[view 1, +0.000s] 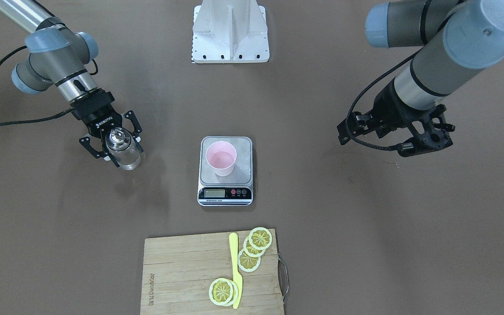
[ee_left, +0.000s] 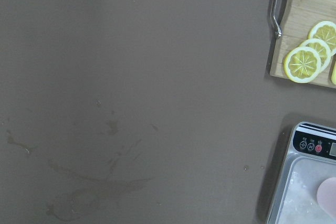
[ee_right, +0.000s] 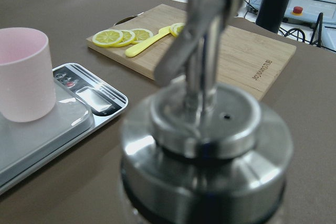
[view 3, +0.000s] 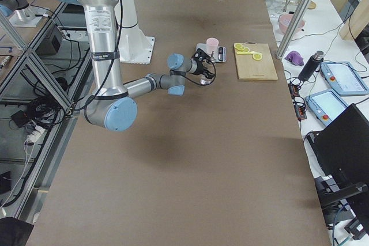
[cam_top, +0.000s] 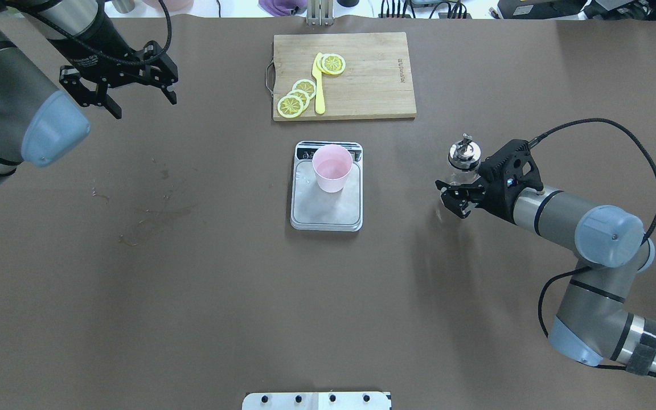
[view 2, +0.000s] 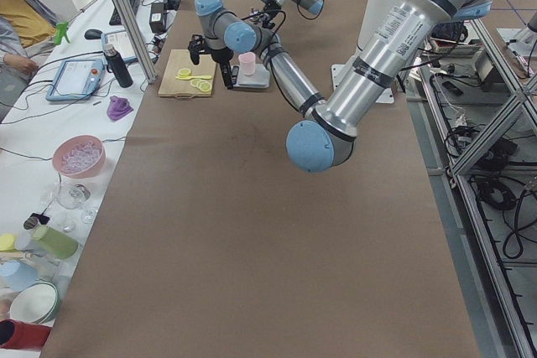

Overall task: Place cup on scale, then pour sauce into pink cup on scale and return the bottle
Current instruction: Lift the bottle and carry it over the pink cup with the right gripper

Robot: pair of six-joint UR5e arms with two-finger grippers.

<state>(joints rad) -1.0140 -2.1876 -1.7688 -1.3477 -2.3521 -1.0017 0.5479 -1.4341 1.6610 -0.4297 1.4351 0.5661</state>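
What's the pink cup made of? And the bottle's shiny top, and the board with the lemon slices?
The cup looks like plastic: smooth, matt, one even pink. The top of the bottle looks like polished metal: silvery, mirror-bright. The board looks like wood, perhaps bamboo: pale brown strips with grain.

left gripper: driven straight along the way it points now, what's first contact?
Likely the bare table, near a faint smudge: the left gripper points down at it. The scale sits off to the side. Height unclear.
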